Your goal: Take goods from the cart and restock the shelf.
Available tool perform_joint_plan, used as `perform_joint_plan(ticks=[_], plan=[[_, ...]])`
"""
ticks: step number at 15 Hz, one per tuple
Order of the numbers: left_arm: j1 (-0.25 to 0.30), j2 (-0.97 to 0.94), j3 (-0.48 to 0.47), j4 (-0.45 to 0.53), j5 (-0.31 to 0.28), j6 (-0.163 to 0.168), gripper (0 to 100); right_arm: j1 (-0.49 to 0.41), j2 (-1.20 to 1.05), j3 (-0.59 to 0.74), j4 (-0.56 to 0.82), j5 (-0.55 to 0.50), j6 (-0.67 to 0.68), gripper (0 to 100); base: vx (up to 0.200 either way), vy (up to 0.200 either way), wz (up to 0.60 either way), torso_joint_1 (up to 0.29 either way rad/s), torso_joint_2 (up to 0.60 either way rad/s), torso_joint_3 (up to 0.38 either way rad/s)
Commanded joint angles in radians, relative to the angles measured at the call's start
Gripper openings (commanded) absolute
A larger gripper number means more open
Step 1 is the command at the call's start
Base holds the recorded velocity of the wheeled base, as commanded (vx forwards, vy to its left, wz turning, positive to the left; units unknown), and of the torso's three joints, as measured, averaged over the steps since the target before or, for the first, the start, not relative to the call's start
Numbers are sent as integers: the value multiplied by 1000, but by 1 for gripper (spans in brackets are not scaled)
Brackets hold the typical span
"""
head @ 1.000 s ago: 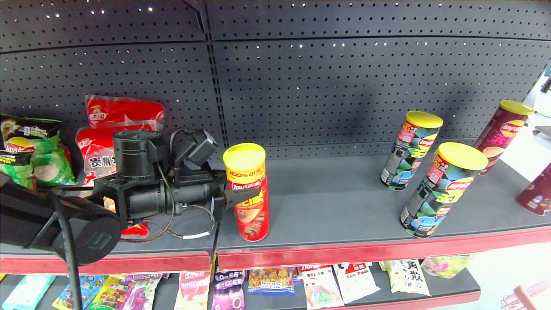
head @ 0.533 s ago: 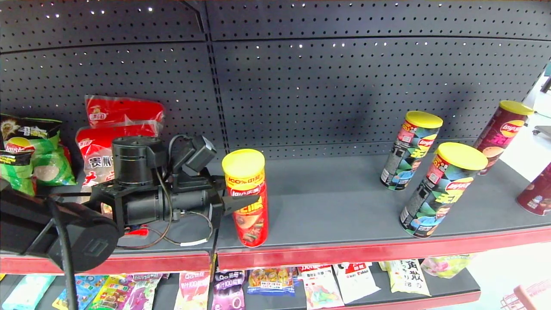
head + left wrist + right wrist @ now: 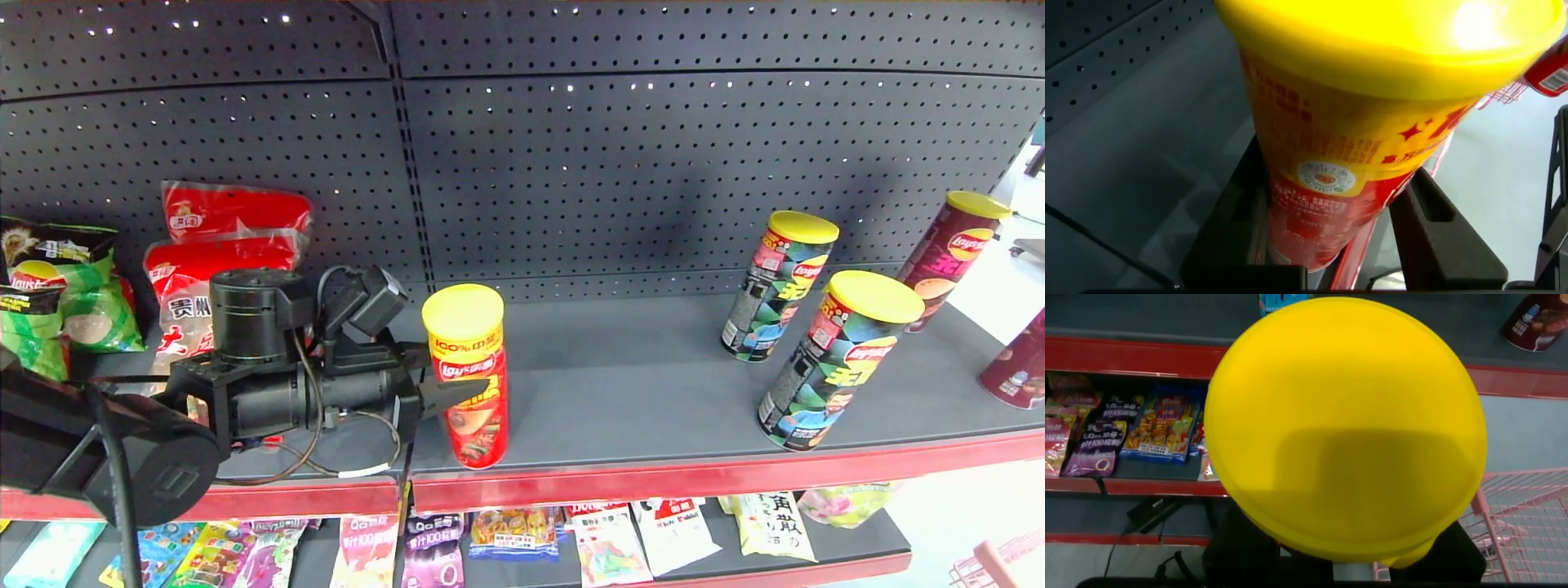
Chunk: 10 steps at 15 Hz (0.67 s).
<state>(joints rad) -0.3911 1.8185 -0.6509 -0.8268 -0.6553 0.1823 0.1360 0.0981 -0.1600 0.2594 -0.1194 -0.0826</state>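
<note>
At the front lip of the dark grey metal shelf [image 3: 620, 392], round about 7 o'clock, the red cardboard chip canister with a yellow plastic lid [image 3: 475, 408] stands upright. The left gripper [image 3: 465, 376] sits at its 9 o'clock, fingers pinching its waist — a side hold that keeps it plumb. The right gripper [image 3: 1343, 559] clasps a second yellow-lidded canister [image 3: 1347, 433] out in front of the shelving — queued, I'd say, for the bare stretch toward 3 o'clock.

Matt grey metal shelf [image 3: 620, 392] — glossy printed red can [image 3: 479, 426], smooth yellow plastic lid [image 3: 463, 309].
</note>
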Motion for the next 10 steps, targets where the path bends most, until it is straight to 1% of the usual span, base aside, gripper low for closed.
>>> perform_joint_plan(ticks=[1,4,7,8,10], plan=[[0,4,-4,-2,11,0,100,1,0,-1,0,0,0,0,0,0,0,0,0,0],[0,-2,0,-5,19,-1,100,1,0,-3,0,1,0,0,0,0,0,0,0,0],[1,-15,14,-41,23,-3,100,1,0,-4,0,0,0,0,0,0,0,0,0,0],[6,-30,27,-40,23,-6,100,1,0,-4,0,0,0,0,0,0,0,0,0,0],[34,-84,82,-40,22,-6,100,1,0,-4,0,0,0,0,0,0,0,0,0,0]])
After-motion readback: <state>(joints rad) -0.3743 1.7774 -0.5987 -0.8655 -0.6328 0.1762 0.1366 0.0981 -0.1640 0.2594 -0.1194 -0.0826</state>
